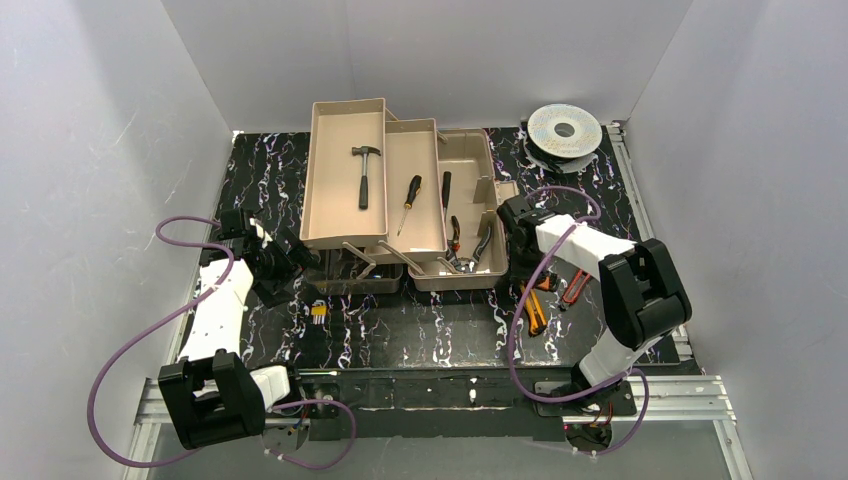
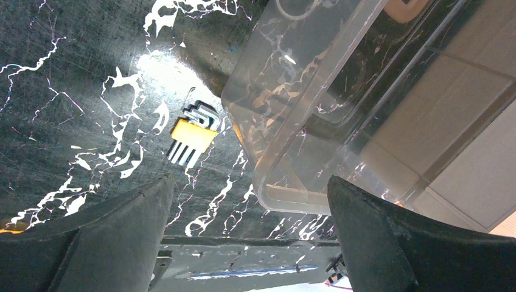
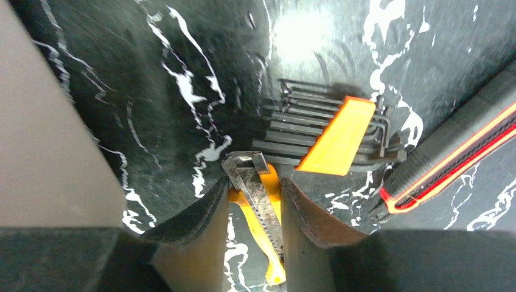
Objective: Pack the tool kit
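Toolbox (image 1: 335, 215) stands toward the back of the black mat (image 1: 430, 335) with its tan trays fanned open. The hammer (image 1: 363, 176) lies in the upper left tray and the screwdriver (image 1: 409, 204) in the middle one. Its translucent lid (image 2: 304, 85) hangs low at the front left, and I can see the mat's veining through it. That mat covers the whole surface, shot with white and purplish marbling and glaring bright where the light hits it. Plain pale walls (image 1: 450, 50) close the cell in at the back and on both sides, and a silver-white spool (image 1: 565, 130) sits in the far right corner. Bare metal rails (image 1: 680, 395) run along the near edge.

My left gripper (image 2: 249, 182) hangs spread wide with nothing in it, low over the mat beside the lid's corner, with a small hex-key set (image 2: 193, 135) lying ahead of it. My right gripper (image 3: 254, 182) is down at the mat just right of the toolbox wall. Its fingers (image 3: 201, 219) are drawn in against both flanks of the yellow knife (image 3: 258, 210), which lies flat. An orange-clipped hex-key set (image 3: 338, 137) rests just beyond the knife's tip, with a red-trimmed utility knife (image 3: 453, 149) to its right.
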Controlling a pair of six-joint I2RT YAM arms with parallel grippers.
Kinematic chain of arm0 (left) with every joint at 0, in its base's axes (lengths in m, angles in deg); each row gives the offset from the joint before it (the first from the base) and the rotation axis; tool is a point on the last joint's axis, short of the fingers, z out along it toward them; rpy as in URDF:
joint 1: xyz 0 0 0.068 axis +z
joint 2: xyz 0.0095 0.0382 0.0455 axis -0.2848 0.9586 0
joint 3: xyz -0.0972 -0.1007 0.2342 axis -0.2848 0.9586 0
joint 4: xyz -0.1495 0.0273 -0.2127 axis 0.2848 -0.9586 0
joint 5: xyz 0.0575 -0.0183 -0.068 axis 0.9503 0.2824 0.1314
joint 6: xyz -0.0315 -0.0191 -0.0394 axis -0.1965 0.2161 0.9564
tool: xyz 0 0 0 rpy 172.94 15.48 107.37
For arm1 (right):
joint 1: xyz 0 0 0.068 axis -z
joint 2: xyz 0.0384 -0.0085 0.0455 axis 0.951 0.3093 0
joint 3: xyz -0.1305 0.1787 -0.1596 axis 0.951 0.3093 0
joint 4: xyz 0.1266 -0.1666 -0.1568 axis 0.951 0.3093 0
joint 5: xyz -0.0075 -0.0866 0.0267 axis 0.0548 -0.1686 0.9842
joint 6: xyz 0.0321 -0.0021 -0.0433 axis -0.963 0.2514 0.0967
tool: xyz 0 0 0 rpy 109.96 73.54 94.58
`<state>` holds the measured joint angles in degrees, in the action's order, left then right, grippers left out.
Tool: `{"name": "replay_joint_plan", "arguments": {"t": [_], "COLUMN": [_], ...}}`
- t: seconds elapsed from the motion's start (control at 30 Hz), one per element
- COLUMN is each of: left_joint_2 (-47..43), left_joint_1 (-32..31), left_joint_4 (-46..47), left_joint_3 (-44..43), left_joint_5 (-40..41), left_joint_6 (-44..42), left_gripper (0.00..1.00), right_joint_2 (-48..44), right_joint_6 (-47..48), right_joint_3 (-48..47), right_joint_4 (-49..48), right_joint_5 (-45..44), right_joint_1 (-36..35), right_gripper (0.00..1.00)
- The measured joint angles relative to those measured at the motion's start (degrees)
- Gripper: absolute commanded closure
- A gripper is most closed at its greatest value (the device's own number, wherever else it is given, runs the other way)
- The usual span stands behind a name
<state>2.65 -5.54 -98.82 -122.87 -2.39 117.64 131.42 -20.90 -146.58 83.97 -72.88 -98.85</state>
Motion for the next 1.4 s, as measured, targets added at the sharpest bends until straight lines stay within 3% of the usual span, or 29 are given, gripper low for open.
{"name": "replay_joint_plan", "arguments": {"t": [0.17, 0.23, 0.27, 0.4, 0.5, 0.87, 1.17, 1.27, 1.3, 1.4], "left_joint_2": [0.0, 0.0, 0.0, 0.0, -0.1, -1.4, -3.0, -3.2, -3.2, -3.2], "left_joint_1": [0.0, 0.0, 0.0, 0.0, 0.0, 0.0, 0.0, 0.0, 0.0, 0.0], "left_joint_4": [0.0, 0.0, 0.0, 0.0, 0.0, 0.0, 0.1, 0.2, 0.2, 0.2], "left_joint_3": [0.0, 0.0, 0.0, 0.0, 0.0, 0.0, 0.0, 0.0, 0.0, 0.0], "left_joint_5": [0.0, 0.0, 0.0, 0.0, 0.0, -0.9, -1.0, -1.0, -1.0, -1.0], "left_joint_6": [0.0, 0.0, 0.0, 0.0, 0.0, 0.0, 0.0, 0.0, 0.0, 0.0], "left_gripper": [0.0, 0.0, 0.0, 0.01, 0.01, 0.0, 0.0, 0.01, 0.0, 0.0], "right_joint_2": [0.0, -0.7, -1.4, -7.3, -12.6, -19.3, -12.4, -10.0, -9.8, -9.8], "right_joint_6": [-0.3, -0.5, -0.7, -1.7, -3.4, -5.3, -5.2, -4.9, -4.8, -4.9], "right_joint_3": [-2.2, -2.3, -2.2, -0.3, 1.9, 8.3, 11.7, 11.5, 11.4, 11.2], "right_joint_4": [-2.0, -2.8, -3.1, -4.3, -4.6, -2.8, -5.6, -7.1, -7.2, -7.9], "right_joint_5": [0.0, 0.3, 0.5, 0.9, 1.1, 1.7, 6.4, 7.8, 8.1, 8.6], "right_joint_1": [0.3, 0.5, 0.7, 1.4, 2.2, 2.0, 2.0, 2.0, 2.0, 2.0], "right_gripper": [0.75, 0.7, 0.66, 0.33, 0.27, 0.34, 0.44, 0.56, 0.64, 0.7]}}
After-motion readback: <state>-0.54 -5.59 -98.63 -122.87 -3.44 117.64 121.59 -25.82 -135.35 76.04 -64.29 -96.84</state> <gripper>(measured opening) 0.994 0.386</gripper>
